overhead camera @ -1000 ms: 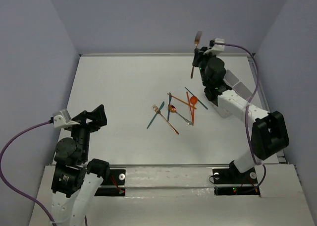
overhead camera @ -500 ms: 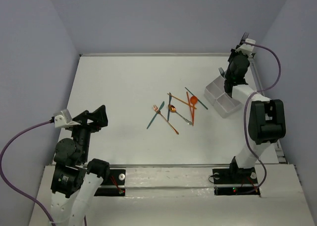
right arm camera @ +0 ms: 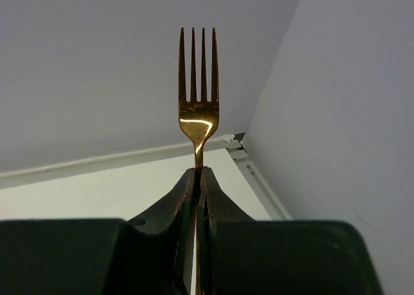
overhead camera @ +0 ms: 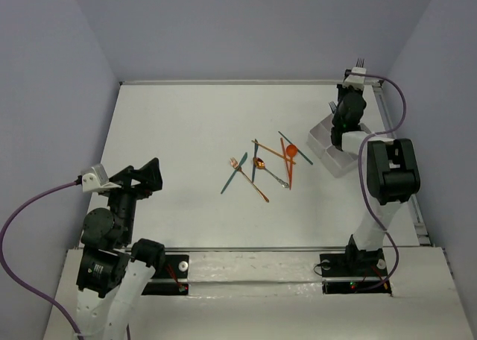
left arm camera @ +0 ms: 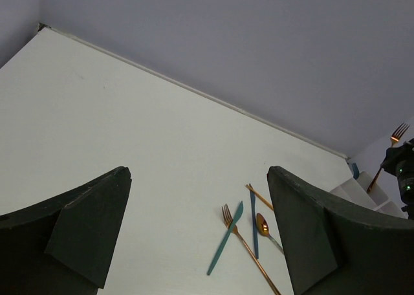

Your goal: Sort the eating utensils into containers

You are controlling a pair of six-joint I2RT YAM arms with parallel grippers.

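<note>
My right gripper (overhead camera: 358,70) is shut on an orange fork (overhead camera: 360,60) and holds it upright, tines up, above the far end of the white tray (overhead camera: 326,148) at the right. In the right wrist view the fingers (right arm camera: 187,185) pinch the fork's neck (right arm camera: 198,107). Several orange and teal utensils lie crossed in the middle: an orange fork (overhead camera: 250,177), a teal knife (overhead camera: 233,174), an orange spoon (overhead camera: 291,152). My left gripper (overhead camera: 141,177) is open and empty at the near left, well away from them (left arm camera: 200,237).
A dark utensil end (overhead camera: 332,106) sticks up at the tray's far left corner. The back wall and the right wall stand close to the tray. The purple cable (overhead camera: 387,94) loops over the right arm.
My right arm has swung the orange fork from above the back middle to the far right over the tray, keeping it tines up. The left arm has not moved.
</note>
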